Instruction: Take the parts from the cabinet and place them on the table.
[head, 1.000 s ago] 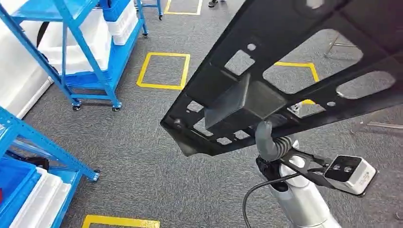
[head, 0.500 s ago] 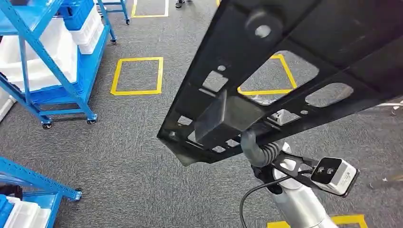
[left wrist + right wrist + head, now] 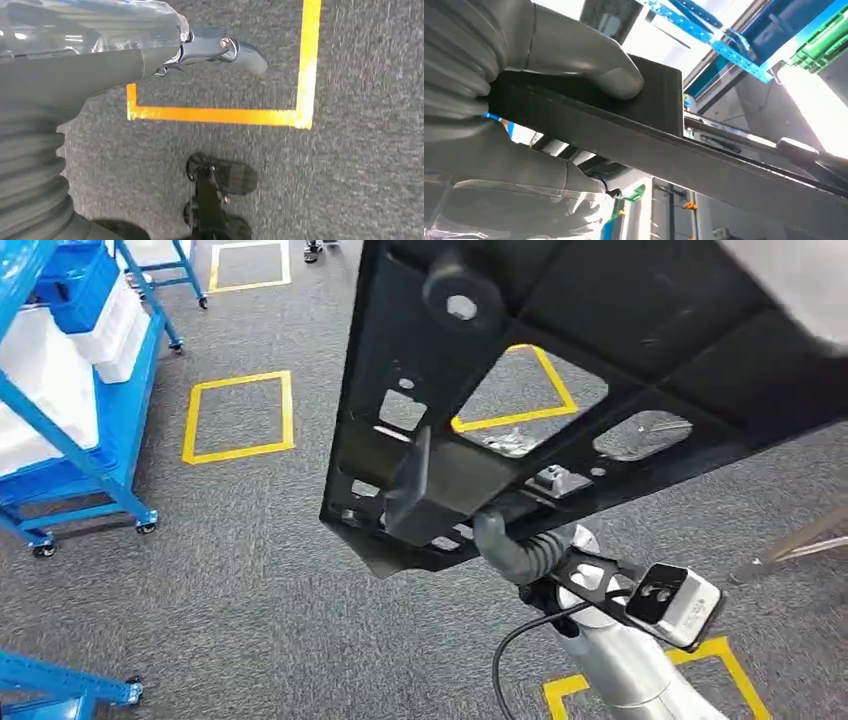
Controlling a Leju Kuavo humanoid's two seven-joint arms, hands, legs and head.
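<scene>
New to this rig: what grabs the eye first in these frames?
A big black perforated panel fills the upper head view, carried aloft over grey carpet by the right hand, whose thumb presses its edge in the wrist view. Yellow taped squares mark the floor, with a blue shelving cart at far left.

Grey carpet floor (image 3: 240, 570) with yellow tape squares (image 3: 238, 416). Blue wheeled shelf rack (image 3: 75, 440) at left, carrying white bins (image 3: 110, 325) and blue crate (image 3: 75, 275). Second blue frame (image 3: 60, 680) at lower left corner
</scene>
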